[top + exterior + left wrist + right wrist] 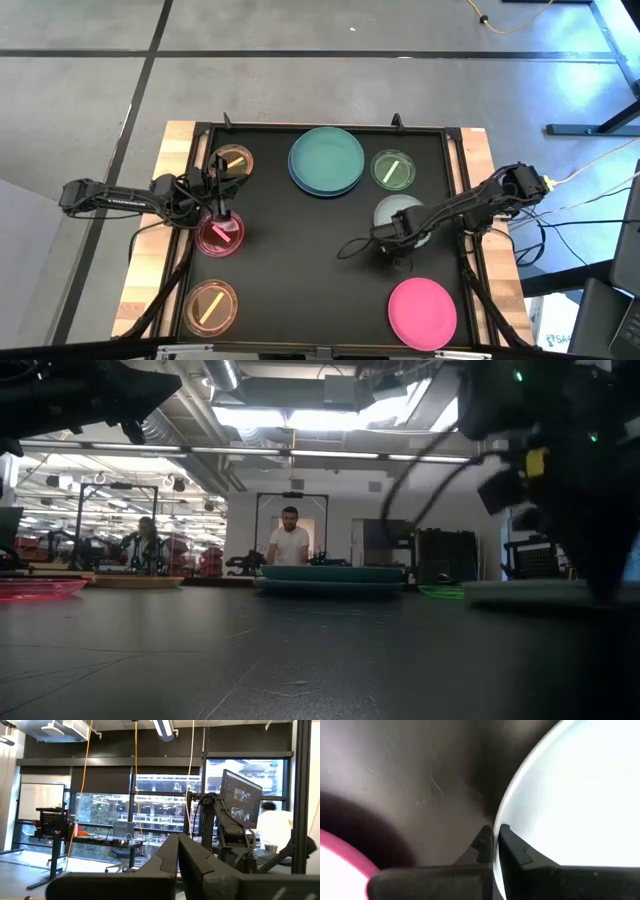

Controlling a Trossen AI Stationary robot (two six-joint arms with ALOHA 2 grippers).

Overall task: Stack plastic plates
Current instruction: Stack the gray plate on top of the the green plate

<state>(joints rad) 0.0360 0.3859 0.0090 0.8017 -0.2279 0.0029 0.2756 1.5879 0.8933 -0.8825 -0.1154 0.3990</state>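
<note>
1. The counter (300, 280) is a big black mat with a raised rail round it. The middle of it is bare, so there is lots of room to slide or carry a plate. The rail is the thing to watch near the sides.

2. The teal plate (327, 158) is the biggest. It sits at the back middle on top of a blue plate (308, 182), so a stack has begun there. These big plates look flat, stiff and light. I think they are smooth and could slip, so the thin rim is the best place to pinch.

3. The pink plate (422, 313) lies alone at the front right, close to the rail.

4. The grey-green plate (400, 212) is at the right. The right hand (494, 839) is at its rim, and its two fingers are almost together there. They seem to pinch the rim, but I cannot tell if they really hold it.

5. The small plates are see-through and look very light: a green one (393, 169) at the back right, an orange one (233, 161) at the back left, a red one (219, 234) at the left, and another orange one (209, 306) at the front left. Each has a stick mark.

6. The left hand (177, 852) is over the red plate. It points out into the room, with its fingers closed and nothing in them.
</note>
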